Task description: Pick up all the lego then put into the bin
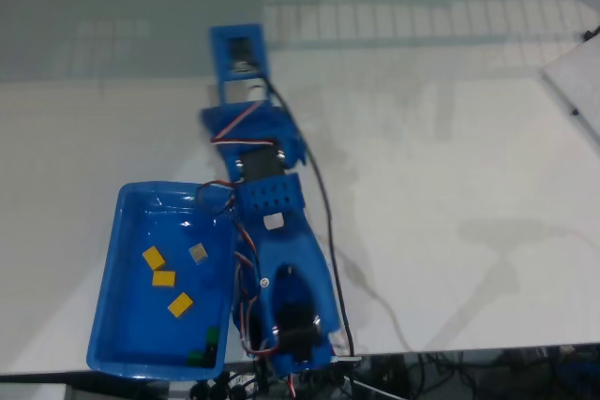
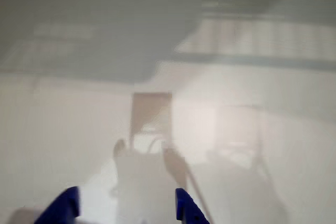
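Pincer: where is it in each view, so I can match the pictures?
Fixed view: pincer at upper centre, over the white table.
Wrist view: pincer at the bottom edge, two blue tips apart.
Shared landmark: bright grid reflection on the table beyond it.

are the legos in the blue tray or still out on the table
In. Three yellow lego bricks and one pale tan brick lie on the floor of the shallow glossy blue plastic tray, in the fixed view.

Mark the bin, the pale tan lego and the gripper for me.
bin (image 1: 112, 325): fixed view, bare floor near its left wall.
pale tan lego (image 1: 198, 252): fixed view, top face.
gripper (image 2: 126, 211): wrist view, midway between the two blue fingertips, which stand apart.
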You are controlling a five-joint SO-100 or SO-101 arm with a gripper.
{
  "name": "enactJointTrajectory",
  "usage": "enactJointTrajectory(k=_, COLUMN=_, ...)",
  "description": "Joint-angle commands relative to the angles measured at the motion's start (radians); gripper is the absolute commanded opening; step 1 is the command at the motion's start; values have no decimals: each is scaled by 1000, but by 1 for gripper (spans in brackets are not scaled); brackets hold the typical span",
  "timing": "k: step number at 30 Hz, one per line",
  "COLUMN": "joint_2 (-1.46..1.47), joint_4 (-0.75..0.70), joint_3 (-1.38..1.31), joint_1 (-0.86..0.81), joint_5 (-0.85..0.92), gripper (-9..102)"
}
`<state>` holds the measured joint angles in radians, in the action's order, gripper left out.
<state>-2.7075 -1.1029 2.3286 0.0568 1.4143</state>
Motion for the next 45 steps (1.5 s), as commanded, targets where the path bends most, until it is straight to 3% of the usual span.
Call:
enactJointTrajectory(k=1, joint_2=-55, joint_4=78, joint_3=69, joint_1=-129, joint_5=74, gripper=10)
enactJointTrajectory(k=3, joint_2=-95, joint_4=86, joint_3=124, joint_1=-175, joint_5=95, gripper=0)
enactJointTrajectory(k=11, joint_2=-262, joint_4=57, joint_3=362, joint_1=-227, joint_5=164, gripper=0)
enactJointTrajectory(k=32, joint_2=-545, joint_4=-327, joint_3=638, joint_1=-216, joint_5=270, gripper=0)
enactJointTrajectory(k=45, joint_2=-617, joint_4=-293, joint_3=752, joint_1=-222, joint_5=291, gripper=0)
